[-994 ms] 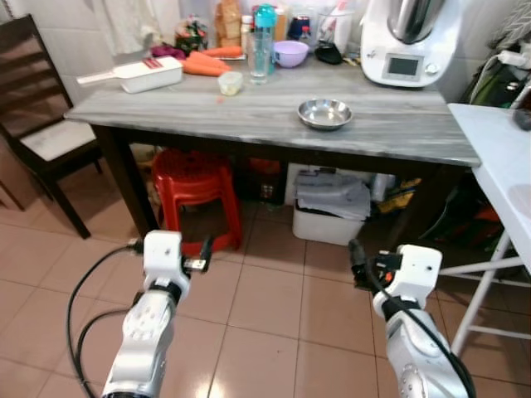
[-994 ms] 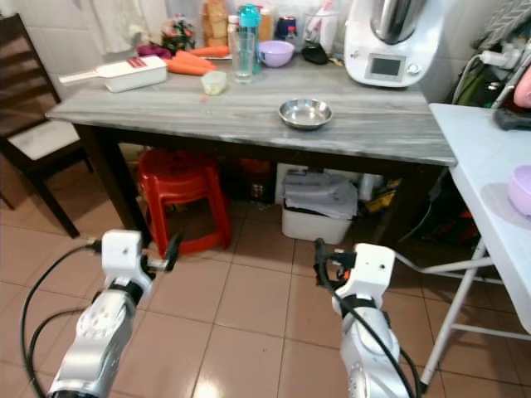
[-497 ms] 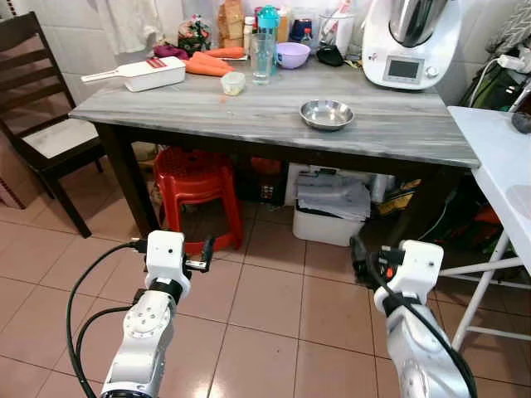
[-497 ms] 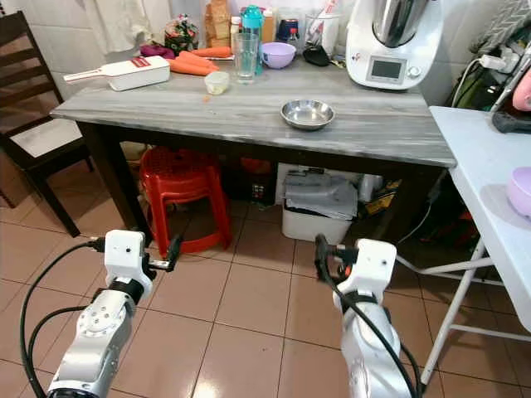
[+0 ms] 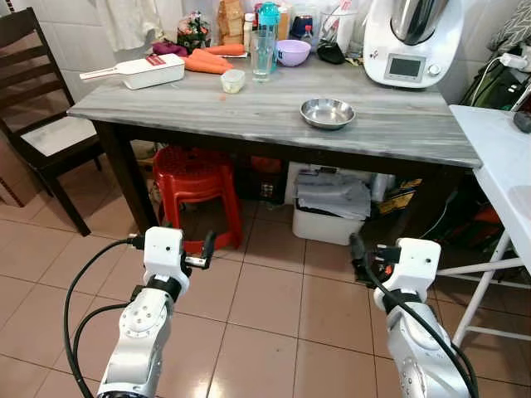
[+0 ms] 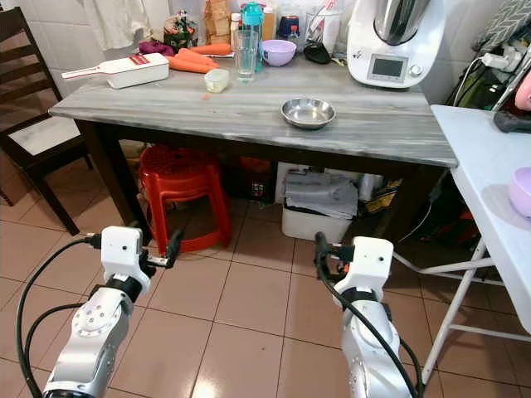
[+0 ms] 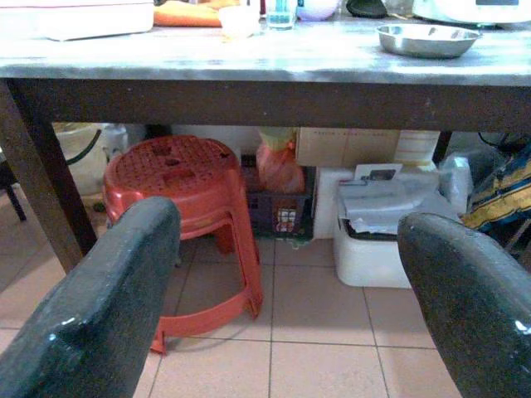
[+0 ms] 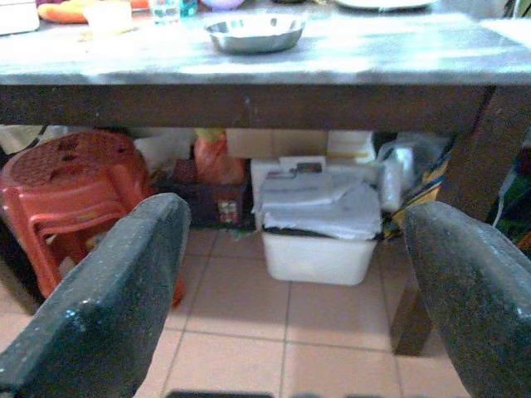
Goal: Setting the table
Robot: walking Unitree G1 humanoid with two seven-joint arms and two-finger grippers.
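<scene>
I stood facing the grey table (image 5: 249,112) with both arms held low in front of me, out over the tiled floor (image 5: 265,303). My left claw (image 7: 286,290) was spread wide with nothing between its fingers (image 7: 99,307), and my right claw (image 8: 299,290) was spread the same way — both pointed at the space under the table, well short of its edge. On the tabletop sat a small steel bowl (image 5: 327,113), alone near the front edge and a little toward my right. Farther back, toward my left, lay a white slicer (image 5: 141,73) with carrots (image 5: 207,61) just beside it, then a small pale cup (image 5: 232,81) and a clear glass (image 5: 262,56) with a teal-capped bottle (image 5: 266,21) close behind it. A purple bowl (image 5: 292,52) stood near the back, and a white kitchen machine (image 5: 411,41) took up the far right corner. Under the table I saw a red plastic stool (image 5: 192,178) and a white bin (image 5: 332,207) heaped with grey cloth. A dark wooden chair (image 5: 37,124) stood off to my left — and a white side table (image 6: 489,166) to my right carried another purple bowl (image 6: 521,189) at its edge.
</scene>
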